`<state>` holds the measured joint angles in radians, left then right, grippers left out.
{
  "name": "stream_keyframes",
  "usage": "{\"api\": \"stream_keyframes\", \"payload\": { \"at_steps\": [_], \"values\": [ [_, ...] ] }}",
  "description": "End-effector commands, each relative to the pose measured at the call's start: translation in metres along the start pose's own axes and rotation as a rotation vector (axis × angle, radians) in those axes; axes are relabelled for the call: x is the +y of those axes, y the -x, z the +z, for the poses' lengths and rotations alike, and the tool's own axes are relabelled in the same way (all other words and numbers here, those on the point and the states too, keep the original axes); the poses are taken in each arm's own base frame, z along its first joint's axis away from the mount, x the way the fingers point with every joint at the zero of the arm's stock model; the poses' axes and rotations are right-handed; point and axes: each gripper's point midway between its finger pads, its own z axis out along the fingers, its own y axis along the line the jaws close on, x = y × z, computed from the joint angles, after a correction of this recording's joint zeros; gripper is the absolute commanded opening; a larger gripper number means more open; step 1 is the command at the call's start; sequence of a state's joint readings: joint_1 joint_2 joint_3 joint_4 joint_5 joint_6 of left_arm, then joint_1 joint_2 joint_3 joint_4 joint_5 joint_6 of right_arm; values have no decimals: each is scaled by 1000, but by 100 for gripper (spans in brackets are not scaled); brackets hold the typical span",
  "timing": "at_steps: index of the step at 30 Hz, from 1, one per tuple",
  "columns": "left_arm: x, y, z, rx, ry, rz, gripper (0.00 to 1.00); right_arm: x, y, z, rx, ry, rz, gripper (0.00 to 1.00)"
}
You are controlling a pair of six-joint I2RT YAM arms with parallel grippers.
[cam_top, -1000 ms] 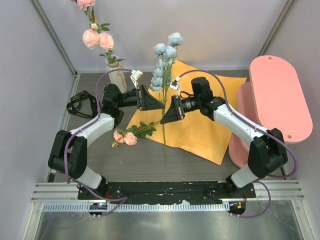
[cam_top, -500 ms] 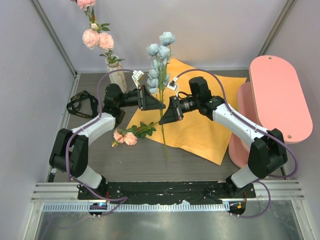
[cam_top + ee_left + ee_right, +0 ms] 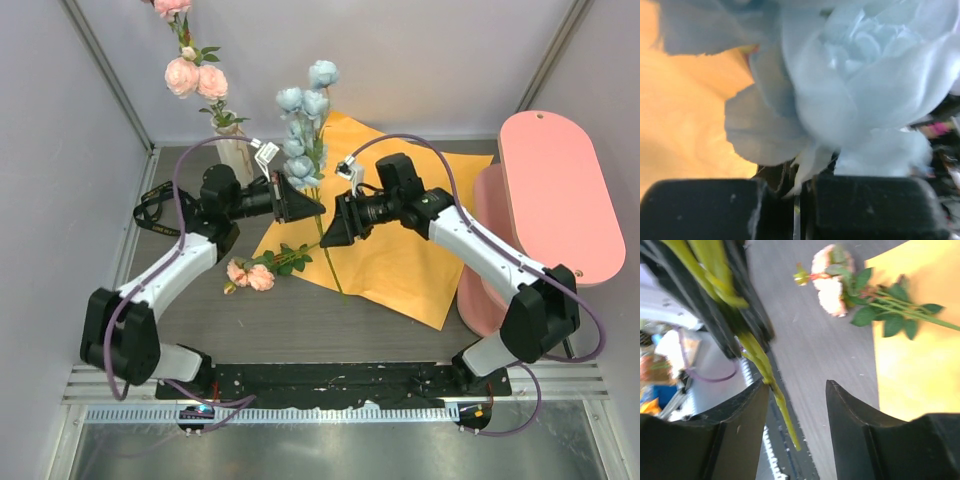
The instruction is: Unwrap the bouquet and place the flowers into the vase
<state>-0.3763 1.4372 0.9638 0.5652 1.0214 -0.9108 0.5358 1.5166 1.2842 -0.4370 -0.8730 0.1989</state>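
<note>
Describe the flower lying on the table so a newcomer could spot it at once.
Find the big orange paper sheet in the middle of the table. At its left corner lies a short flower with two peach-pink blooms and green leaves. It alone lies flat: the pale blue flower is held upright in the air, and the other pink flowers stand in the vase.
</note>
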Motion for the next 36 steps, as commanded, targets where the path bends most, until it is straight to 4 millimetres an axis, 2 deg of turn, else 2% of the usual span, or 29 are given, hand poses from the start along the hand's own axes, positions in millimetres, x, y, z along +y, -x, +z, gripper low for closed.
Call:
{"api": "stream_keyframes", "payload": {
  "at_steps": [1, 3, 4, 6, 7, 8, 9, 10, 11, 13, 14, 15, 17, 18, 19, 21, 23, 24, 26, 27, 29, 30, 31, 32, 33, 34, 36],
  "values": [
    [7, 35, -31, -97, 333, 339, 0, -41, 19, -37, -110, -406, -87, 57],
    [24, 48, -46, -157, 490, 363, 0, -56, 24, -51, -166, -535, -77, 62],
    [24, 53, -53, -181, 527, 394, 0, -72, 28, -72, -223, -687, -71, 65],
    [32, 61, -64, -221, 621, 411, 0, -81, 32, -94, -292, -812, -59, 66],
    [38, 79, -78, -280, 736, 459, 0, -84, 33, -112, -337, -893, -61, 66],
    [43, 81, -84, -283, 805, 473, 0, -84, 33, -118, -353, -915, -80, 66],
    [47, 86, -92, -301, 872, 484, 0, -83, 31, -123, -362, -925, -90, 67],
    [52, 106, -113, -382, 1009, 498, 0, -84, 26, -126, -363, -935, -100, 67],
    [52, 113, -119, -406, 1048, 509, 0, -76, 28, -131, -391, -924, -121, 68],
    [41, 135, -126, -462, 1093, 588, 0, -73, 22, -132, -389, -910, -146, 68],
    [40, 146, -137, -496, 1176, 670, 0, -67, 23, -135, -409, -893, -159, 68],
    [28, 166, -140, -579, 1178, 741, 0, -65, 23, -134, -421, -884, -153, 68],
    [28, 185, -156, -636, 1287, 815, 0, -56, 25, -131, -445, -834, -155, 67],
    [34, 196, -158, -629, 1338, 872, 0, -53, 25, -129, -451, -815, -153, 68],
    [27, 213, -162, -658, 1362, 901, 0, -50, 26, -127, -463, -794, -139, 67],
    [29, 239, -157, -685, 1341, 913, 0, -39, 28, -122, -477, -730, -140, 67],
    [30, 261, -163, -717, 1341, 920, 0, -35, 27, -120, -491, -703, -125, 67],
    [33, 276, -156, -713, 1326, 926, 0, -31, 28, -121, -501, -691, -126, 67],
    [43, 289, -154, -679, 1331, 928, 0, -30, 25, -121, -503, -688, -120, 68],
    [43, 303, -147, -682, 1316, 942, 0, -30, 24, -122, -504, -691, -120, 68],
    [55, 309, -140, -631, 1324, 946, 0, -29, 21, -127, -513, -699, -125, 68],
    [37, 326, -134, -652, 1279, 971, 0, -29, 21, -128, -517, -703, -126, 68],
    [61, 325, -124, -601, 1277, 956, 0, -28, 19, -129, -520, -704, -128, 67],
    [67, 324, -119, -556, 1269, 945, 0, -29, 18, -129, -518, -707, -133, 68],
    [56, 336, -114, -574, 1239, 961, 0, -29, 18, -130, -521, -708, -137, 67],
    [69, 335, -104, -547, 1217, 954, 0, -31, 16, -129, -513, -713, -137, 68],
    [67, 343, -99, -547, 1200, 958, 0, -33, 16, -129, -506, -720, -142, 67]
  ]
}}
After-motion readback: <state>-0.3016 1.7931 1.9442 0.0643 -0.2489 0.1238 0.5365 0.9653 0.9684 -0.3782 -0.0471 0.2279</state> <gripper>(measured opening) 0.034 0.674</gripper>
